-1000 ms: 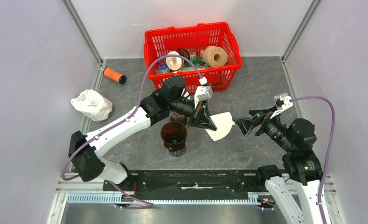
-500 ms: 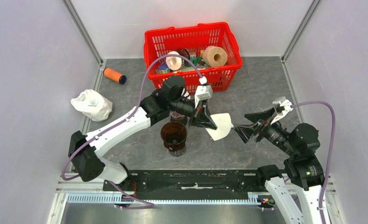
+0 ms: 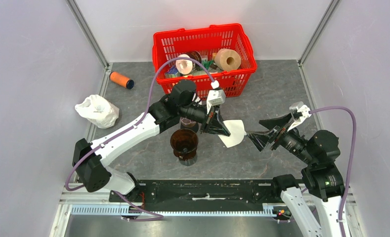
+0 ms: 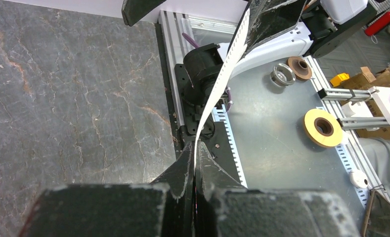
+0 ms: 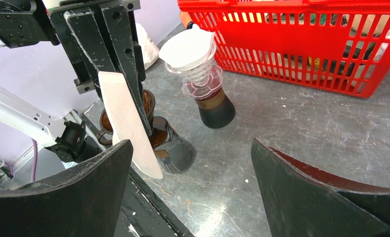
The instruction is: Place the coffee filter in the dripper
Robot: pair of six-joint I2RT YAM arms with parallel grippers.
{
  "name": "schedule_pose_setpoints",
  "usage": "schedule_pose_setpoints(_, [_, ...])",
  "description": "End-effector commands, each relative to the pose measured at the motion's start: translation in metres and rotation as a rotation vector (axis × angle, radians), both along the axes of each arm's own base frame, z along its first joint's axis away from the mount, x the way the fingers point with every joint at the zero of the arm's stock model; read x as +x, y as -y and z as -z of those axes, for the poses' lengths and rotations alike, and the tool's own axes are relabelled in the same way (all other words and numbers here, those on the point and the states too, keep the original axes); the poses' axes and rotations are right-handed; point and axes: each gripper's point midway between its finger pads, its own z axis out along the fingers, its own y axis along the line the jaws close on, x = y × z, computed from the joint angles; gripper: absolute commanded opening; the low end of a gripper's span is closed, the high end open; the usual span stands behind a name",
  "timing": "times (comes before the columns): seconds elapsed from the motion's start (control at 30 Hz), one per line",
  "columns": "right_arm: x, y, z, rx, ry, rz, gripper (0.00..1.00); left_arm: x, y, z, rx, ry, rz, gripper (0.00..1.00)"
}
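red basket [image 3: 202, 37]: far centre | orange spool [image 3: 121, 79], white bag [image 3: 97, 110]: left

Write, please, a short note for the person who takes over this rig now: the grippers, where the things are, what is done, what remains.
Left gripper: shut on the coffee filter, held folded flat in the air, right of the brown dripper.
Right gripper: open, empty, jaws facing the filter's free edge; contact cannot be told.
Brown dripper: upright, no filter inside.
Clear dripper beside it already holds a white filter.
Done: filter picked up.
Left: probably open it, then seat it in the brown dripper.
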Motion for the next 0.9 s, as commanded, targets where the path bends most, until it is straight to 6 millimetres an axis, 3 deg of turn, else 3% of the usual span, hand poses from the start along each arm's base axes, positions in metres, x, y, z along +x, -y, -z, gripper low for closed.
schedule_pose_setpoints(0.0, [-0.0047, -0.0004, -0.0217, 0.004, 0.072, -0.012, 0.97, 0.0018, 0.0018, -0.0071, -0.023, 0.025, -0.012, 0.02])
schedule_pose_setpoints(0.57, [-0.0098, 0.0002, -0.0233, -0.007, 0.071, -0.017, 0.97, 0.0038, 0.0039, -0.0062, -0.018, 0.013, -0.017, 0.02])
schedule_pose_setpoints(0.87, [-0.0018, -0.0016, -0.0173, -0.007, 0.038, -0.018, 0.97, -0.0039, 0.0024, -0.0086, -0.035, 0.009, 0.032, 0.02])
